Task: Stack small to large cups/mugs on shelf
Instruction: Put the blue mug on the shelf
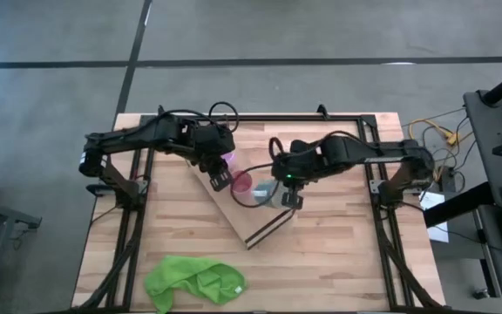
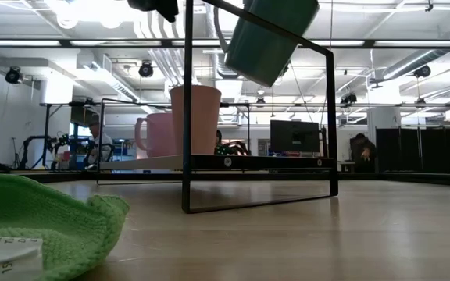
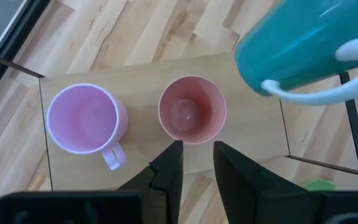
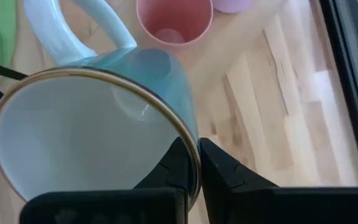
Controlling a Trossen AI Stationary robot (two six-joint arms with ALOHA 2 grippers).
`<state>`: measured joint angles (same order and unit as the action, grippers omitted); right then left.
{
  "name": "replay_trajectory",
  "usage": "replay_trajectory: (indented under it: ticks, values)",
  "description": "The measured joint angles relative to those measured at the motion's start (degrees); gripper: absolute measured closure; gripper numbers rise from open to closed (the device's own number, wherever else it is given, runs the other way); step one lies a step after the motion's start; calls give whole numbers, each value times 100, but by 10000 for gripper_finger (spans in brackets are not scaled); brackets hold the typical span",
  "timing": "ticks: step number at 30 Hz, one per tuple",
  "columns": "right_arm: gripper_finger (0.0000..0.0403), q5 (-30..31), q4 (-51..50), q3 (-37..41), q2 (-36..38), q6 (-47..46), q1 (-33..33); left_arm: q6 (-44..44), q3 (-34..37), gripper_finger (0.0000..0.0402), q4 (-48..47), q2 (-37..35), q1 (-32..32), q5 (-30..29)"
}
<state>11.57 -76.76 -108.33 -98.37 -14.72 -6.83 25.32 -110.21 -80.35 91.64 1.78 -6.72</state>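
A light purple mug with a handle [image 3: 86, 118] and a smaller pink cup [image 3: 191, 109] stand upright, side by side, on the light-wood shelf board [image 3: 142, 81]. My right gripper [image 4: 191, 146] is shut on a larger mug, teal outside and white inside, with a white handle [image 2: 272, 35]. It holds the mug above the shelf next to the pink cup [image 1: 242, 183]. My left gripper [image 3: 197, 149] is open and empty, hovering just above and near the pink cup and the purple mug [image 1: 227, 160]. My right gripper holds the teal mug by its rim [image 4: 188, 140], on the side away from the handle [image 4: 104, 25]. One finger is inside the mug and one outside. The mug is lifted clear of the shelf and tilted, as the low view shows.
The shelf [image 1: 251, 218] lies at a slant in the middle of the butcher-block table, with a dark wire frame [image 2: 330, 117] standing around it. A green cloth [image 1: 194, 281] lies near the table's near edge. People and equipment show in the room beyond the table.
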Motion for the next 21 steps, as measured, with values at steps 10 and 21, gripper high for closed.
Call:
replay_trajectory:
  ticks: [10,21]
  values:
    - [390,-422,-983,-1802,-763,145,11,-4,2,327,-352,-234,0,-9]
    - [390,-457,-1313,-2112,-1271,141,11,-51,4,327,-622,-310,0,-99]
